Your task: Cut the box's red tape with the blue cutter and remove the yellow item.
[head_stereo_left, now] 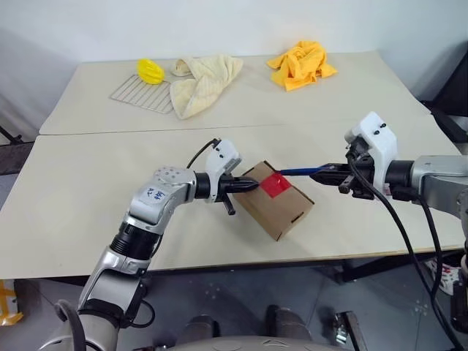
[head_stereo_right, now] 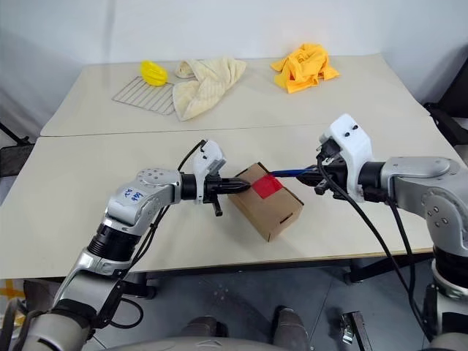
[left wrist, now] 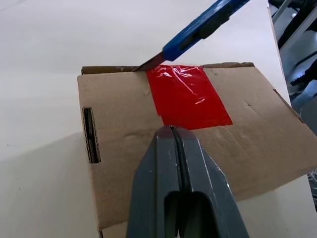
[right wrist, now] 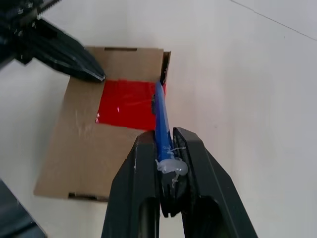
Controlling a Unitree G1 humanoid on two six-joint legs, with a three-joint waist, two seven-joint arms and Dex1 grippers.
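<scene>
Right gripper (right wrist: 166, 148) pinches the blue cutter (left wrist: 198, 27); left gripper (left wrist: 174, 136) (fingers pressed together) steadies the box (head_stereo_left: 274, 201) mid-frame. Draw the blade steadily along the red tape (left wrist: 185, 96).

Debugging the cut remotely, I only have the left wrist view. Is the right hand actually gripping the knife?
Observer: Yes, right hand is shut on the blue knife's rear end.
Operator: Is the box open yet?
Observer: No, the box sits closed, flaps down, red tape intact.
Operator: Anything else on the tables?
Observer: On the far table: a yellow ridged object on a wire rack, a cream towel, an orange cloth.
</scene>
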